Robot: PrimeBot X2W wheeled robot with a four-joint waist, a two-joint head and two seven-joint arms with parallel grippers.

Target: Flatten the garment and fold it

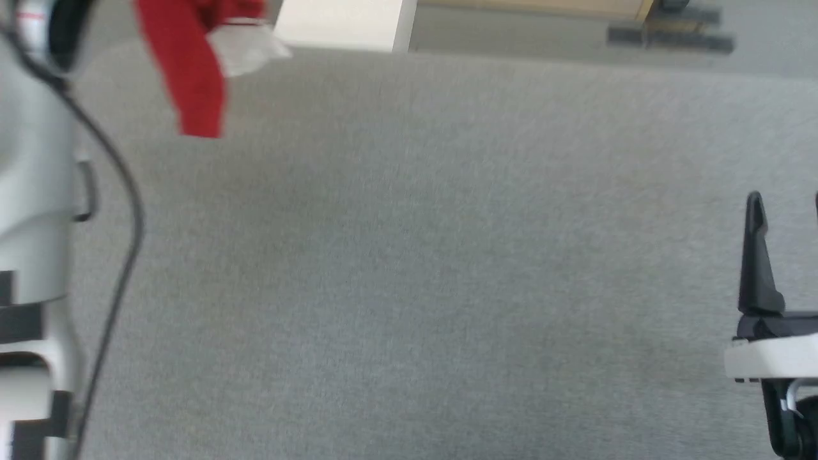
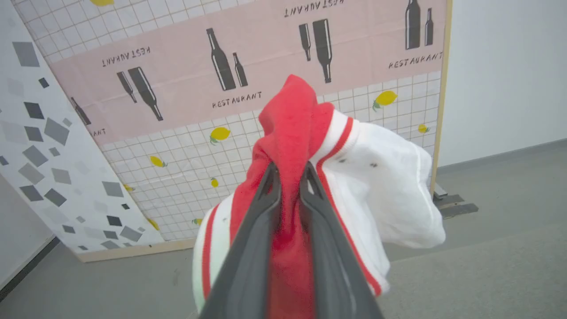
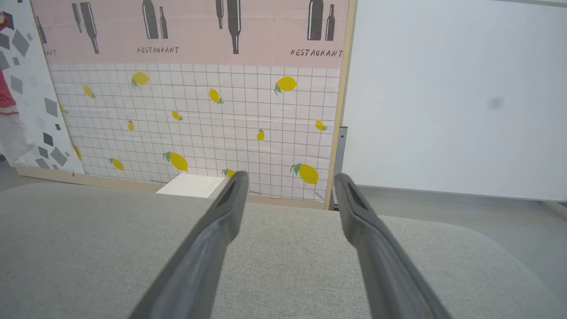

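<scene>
Holding: the left claw is pinched tight on a red fold of the shirt, with one dark finger on each side of the cloth.
Shirt: it hangs bunched up from the left claw, in the air over the far left part of the grey soft top. A white sleeve with red stripes puffs out to one side in the left wrist view. In the head view a red strip dangles down with white cloth beside it. The strip's end does not touch the top.
Right claw: the right claw is spread wide with nothing in it. It sits over the grey soft top near the right side, well apart from the shirt.
Left arm: a pale arm with a black cable shows at the left edge of the head view.
Behind: a board with lemons, bottles and the word RESTAURANT stands past the grey soft top. A white wall is next to it.
Floor: a white box stands between the grey soft top and the board.
</scene>
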